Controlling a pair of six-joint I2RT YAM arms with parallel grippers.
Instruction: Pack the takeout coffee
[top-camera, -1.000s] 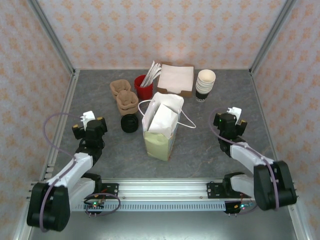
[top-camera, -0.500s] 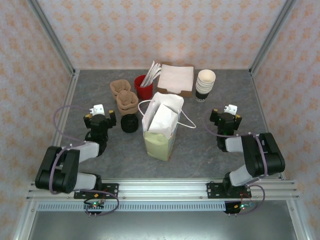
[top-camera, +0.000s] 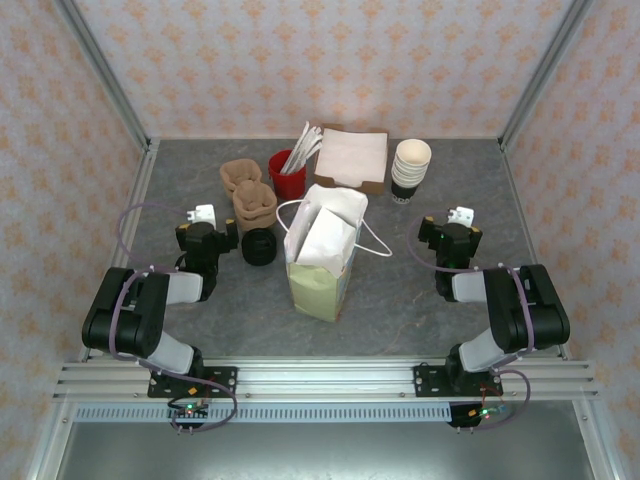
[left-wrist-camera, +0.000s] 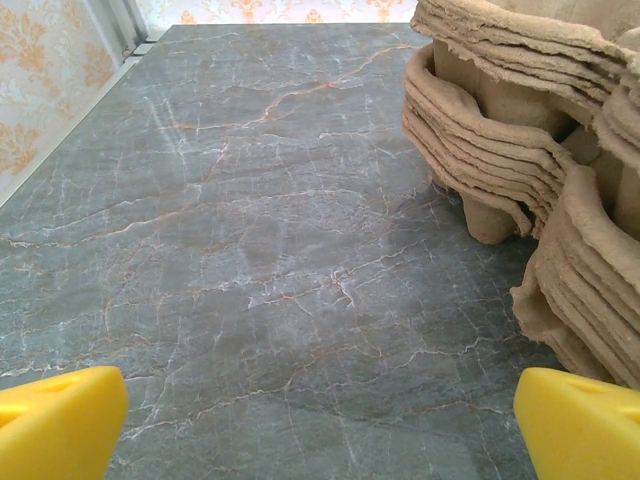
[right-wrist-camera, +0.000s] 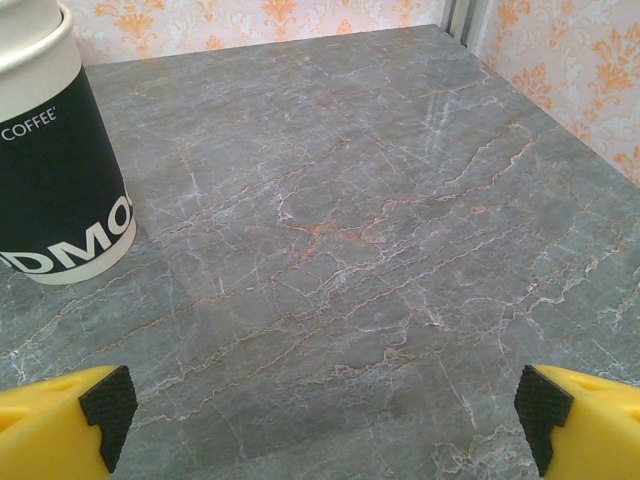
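Left gripper (left-wrist-camera: 320, 420) wide, empty; bare table (left-wrist-camera: 250, 200) ahead, carriers (left-wrist-camera: 520, 130) to its right. Right gripper (right-wrist-camera: 320, 410) wide, empty; cup (right-wrist-camera: 55, 170) reads "COFFEE" and "DMO", open table to the walled edge. Whether the black round (top-camera: 258, 247) beside the bag (top-camera: 320, 290) is the coffee, I cannot tell.

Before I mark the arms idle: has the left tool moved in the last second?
Yes. In the top view the left tool has shifted right and slightly farther from the near edge, narrowing its gap to the bag.
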